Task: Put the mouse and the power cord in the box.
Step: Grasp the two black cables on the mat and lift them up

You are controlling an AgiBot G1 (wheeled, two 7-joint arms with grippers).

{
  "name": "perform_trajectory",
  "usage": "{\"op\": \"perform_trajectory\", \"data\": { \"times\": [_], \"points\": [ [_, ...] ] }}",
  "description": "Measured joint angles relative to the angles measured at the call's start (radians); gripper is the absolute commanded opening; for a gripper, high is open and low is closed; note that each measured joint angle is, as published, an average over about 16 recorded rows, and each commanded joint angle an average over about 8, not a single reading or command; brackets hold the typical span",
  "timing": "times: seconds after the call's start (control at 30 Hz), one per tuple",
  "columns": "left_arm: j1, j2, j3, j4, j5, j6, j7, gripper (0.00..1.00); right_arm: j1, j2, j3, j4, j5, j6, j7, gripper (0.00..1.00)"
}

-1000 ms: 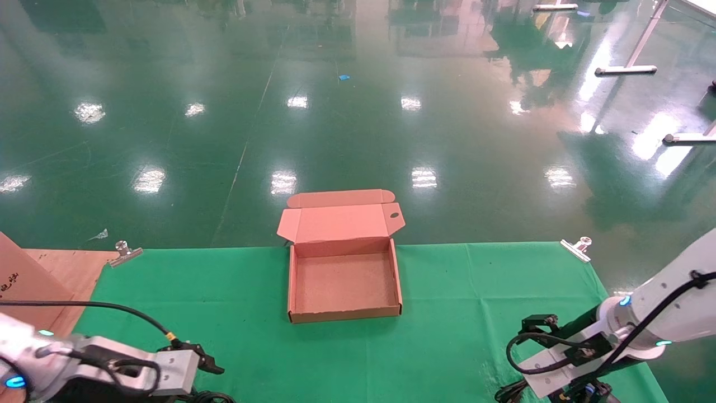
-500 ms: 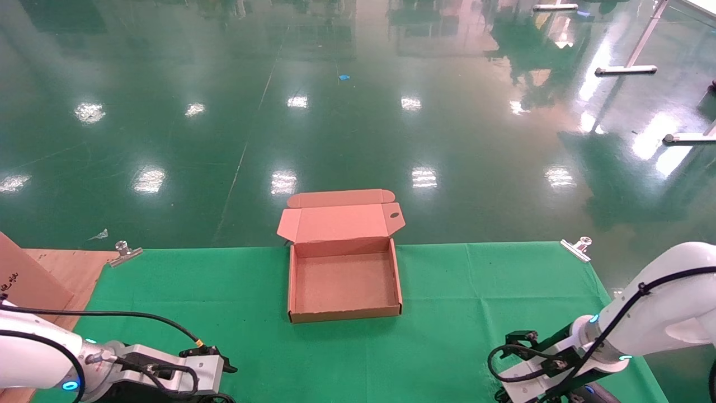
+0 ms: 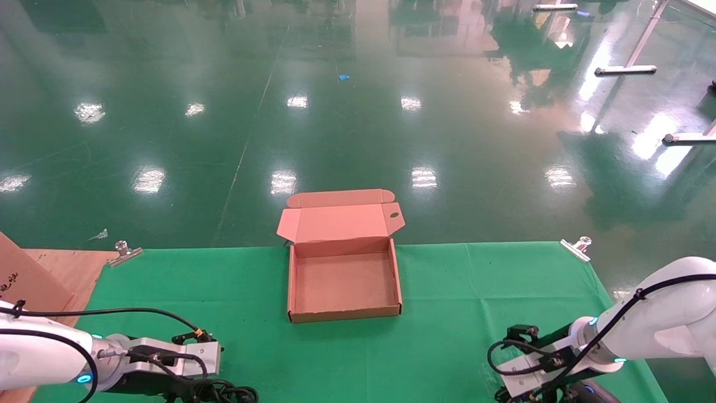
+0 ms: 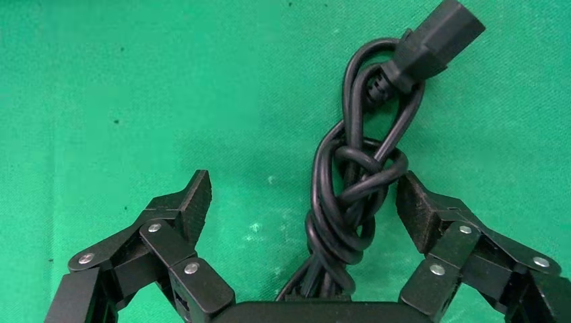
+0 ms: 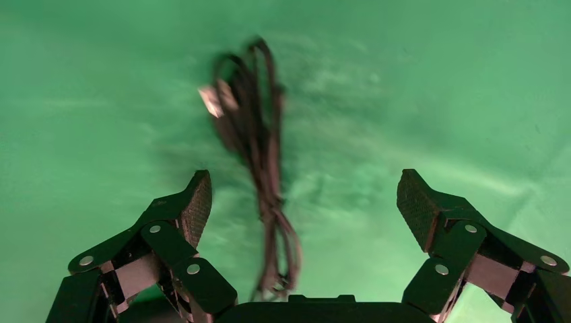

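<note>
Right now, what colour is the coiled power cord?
Black, thick coiled power cord, clearest in the left wrist view.

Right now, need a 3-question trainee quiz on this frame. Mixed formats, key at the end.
1. True or false: the box already holds an item.
2. What lies between the fingers of the left gripper in the left wrist view? A) the mouse B) the power cord C) a metal clip
3. Fill in: the fingers of the right gripper are ____ over a thin black cable on the green cloth.

Key
1. False: the box is open, with nothing inside.
2. B: the knotted cord sits between spread fingers, not clamped.
3. Open.
</note>
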Motion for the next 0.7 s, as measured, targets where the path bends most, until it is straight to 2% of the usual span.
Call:
{"op": "perform_trajectory", "data": {
  "times": [0.33,0.7],
  "points": [
    [-0.013,-0.008,-0.001,0.031,-0.001,0.029,0.027,0.00,-0.001,-0.023,0.010,-0.057,0.010,0.095,-0.028,0.00],
    [-0.018,-0.011,-0.002,0.046,-0.003,0.058,0.049,0.00,0.006,-0.031,0.016,-0.090,0.019,0.096,-0.044,0.00]
  ]
}}
